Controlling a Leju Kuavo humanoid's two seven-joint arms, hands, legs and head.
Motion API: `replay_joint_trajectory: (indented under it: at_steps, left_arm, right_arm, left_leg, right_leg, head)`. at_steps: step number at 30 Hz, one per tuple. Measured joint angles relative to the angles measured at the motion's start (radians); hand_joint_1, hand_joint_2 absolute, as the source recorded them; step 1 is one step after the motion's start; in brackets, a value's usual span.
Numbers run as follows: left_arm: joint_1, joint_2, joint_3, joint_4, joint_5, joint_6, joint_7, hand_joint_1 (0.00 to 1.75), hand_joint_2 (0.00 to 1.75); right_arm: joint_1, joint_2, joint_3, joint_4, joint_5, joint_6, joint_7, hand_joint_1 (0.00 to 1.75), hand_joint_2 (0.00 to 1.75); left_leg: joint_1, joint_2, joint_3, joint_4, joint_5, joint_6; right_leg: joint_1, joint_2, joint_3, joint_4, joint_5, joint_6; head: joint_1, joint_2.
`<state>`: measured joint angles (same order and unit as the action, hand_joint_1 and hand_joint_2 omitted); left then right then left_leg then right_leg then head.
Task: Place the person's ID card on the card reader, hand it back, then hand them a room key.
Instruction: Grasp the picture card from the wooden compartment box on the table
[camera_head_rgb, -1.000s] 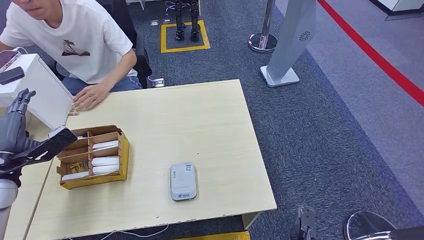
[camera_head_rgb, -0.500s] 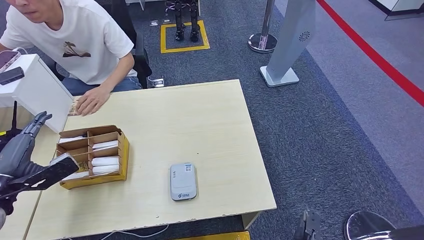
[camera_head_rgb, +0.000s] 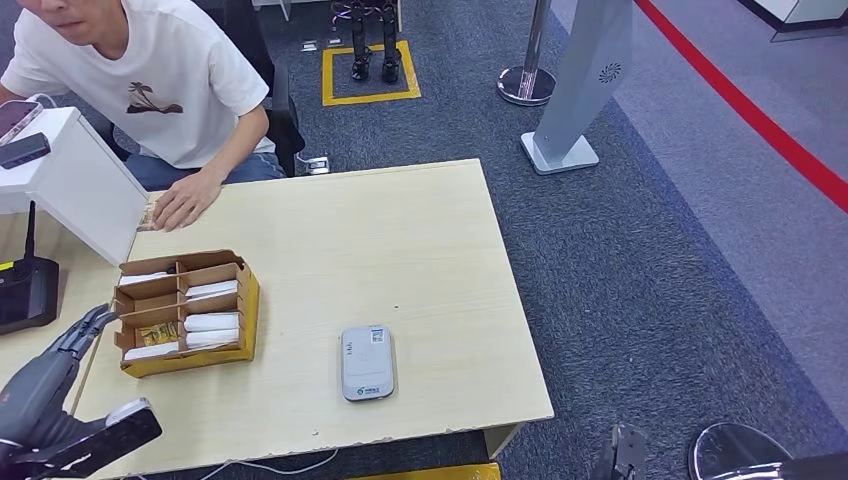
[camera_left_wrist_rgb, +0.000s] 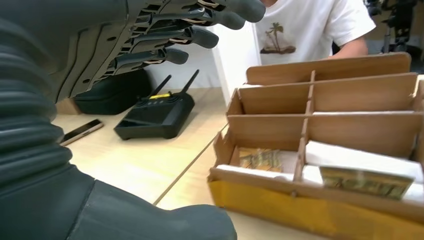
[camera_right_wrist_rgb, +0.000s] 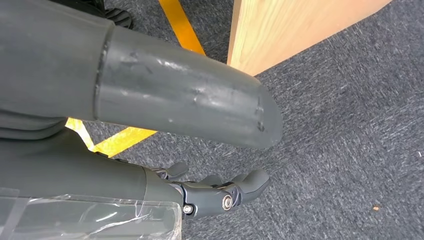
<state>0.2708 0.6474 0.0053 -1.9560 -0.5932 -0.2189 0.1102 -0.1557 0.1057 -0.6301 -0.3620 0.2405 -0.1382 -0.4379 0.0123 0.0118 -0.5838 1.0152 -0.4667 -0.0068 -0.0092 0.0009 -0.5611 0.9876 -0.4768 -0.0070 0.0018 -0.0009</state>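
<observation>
Lowered beside the cardboard box (camera_head_rgb: 184, 312), left robot hand (camera_head_rgb: 50, 400) hangs empty.

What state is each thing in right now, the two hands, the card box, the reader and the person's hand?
left hand: open, holds nothing, fingers apart, beside the card box.
right hand: hangs over the carpet below the table edge, fingers open, holds nothing.
card box: open-topped, white cards in its compartments.
card reader: flat on the table, nothing on it.
person's hand: resting on a card at the table's far edge.
</observation>
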Motion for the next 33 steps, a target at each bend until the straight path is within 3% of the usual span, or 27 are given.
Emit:
replay_joint_trajectory:
  at_steps: [5,13,25,33]
  left_arm:
    - [0.058,-0.019,0.011,-0.023,-0.02,0.023,0.003,0.0,1.75]
    - [0.067,-0.069,0.006,-0.019,-0.066,0.058,0.004,0.0,1.75]
    - [-0.102,-0.135,-0.05,0.116,-0.122,0.058,-0.02,0.0,1.75]
    - [-0.161,-0.161,-0.085,0.171,-0.13,0.054,-0.025,0.0,1.75]
  right_arm:
    - [0.0,0.0,-0.01,0.0,0.0,0.0,0.0,0.0,0.0]
    - [-0.001,0.0,-0.011,0.0,0.011,0.0,0.0,0.0,0.0]
    - [-0.014,0.0,-0.01,0.0,0.043,0.0,0.019,0.0,0.0]
    - [-0.017,0.0,-0.009,0.0,0.051,0.0,0.022,0.0,0.0]
  left_leg:
    - [0.0,-0.001,0.0,0.0,0.0,0.0]
    - [0.0,-0.001,0.0,0.0,0.0,0.0]
    - [0.0,-0.004,0.0,0.0,0.001,0.0]
    - [0.0,-0.004,0.0,0.0,0.001,0.0]
  right_leg:
    - [0.0,-0.001,0.0,0.0,0.0,0.0]
    - [0.0,-0.001,0.0,0.0,0.0,0.0]
    - [0.0,-0.004,0.001,0.0,0.001,0.0]
    - [0.0,-0.004,0.001,0.0,0.001,0.0]
  head:
    - [0.0,0.0]
    - [0.0,0.0]
    - [0.0,0.0]
    - [0.0,0.0]
